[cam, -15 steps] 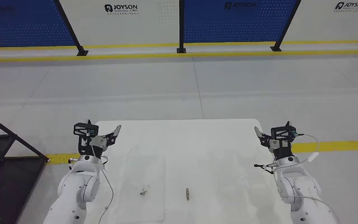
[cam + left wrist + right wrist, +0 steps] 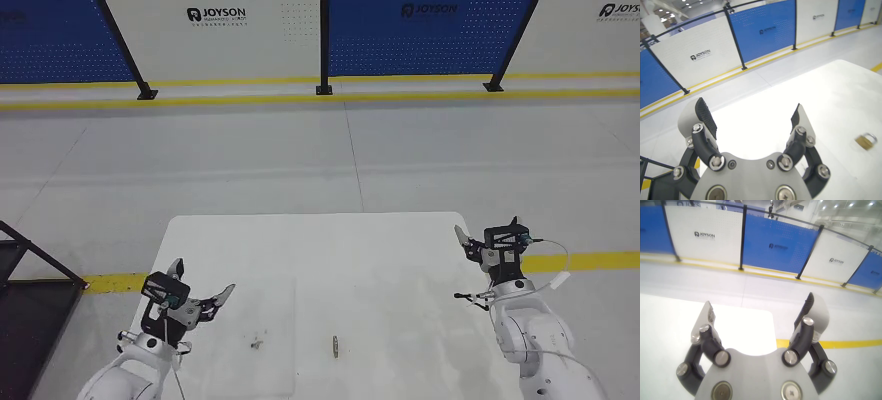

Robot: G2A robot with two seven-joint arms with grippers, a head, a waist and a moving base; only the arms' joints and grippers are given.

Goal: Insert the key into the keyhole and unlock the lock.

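Observation:
A small brass padlock (image 2: 335, 346) lies on the white table (image 2: 320, 250) near its front edge, right of centre. In the left wrist view the padlock (image 2: 866, 141) rests off to one side of the fingers. A small metal key (image 2: 257, 343) lies to its left. My left gripper (image 2: 203, 281) hovers open over the table's left part, up and left of the key, with nothing between its ribbed pads (image 2: 706, 117). My right gripper (image 2: 487, 230) is open and empty at the table's right edge, far from both objects; the right wrist view has it (image 2: 761, 311) above the table corner.
A black metal frame (image 2: 25, 258) stands just off the table's left side. Blue and white barrier panels (image 2: 320, 30) line the far floor behind yellow lines. A faint rectangular outline (image 2: 255, 330) marks the table around the key.
The left arm has pulled back toward the table's front and shifted slightly right, bringing its open gripper closer to the key. The right arm has not moved.

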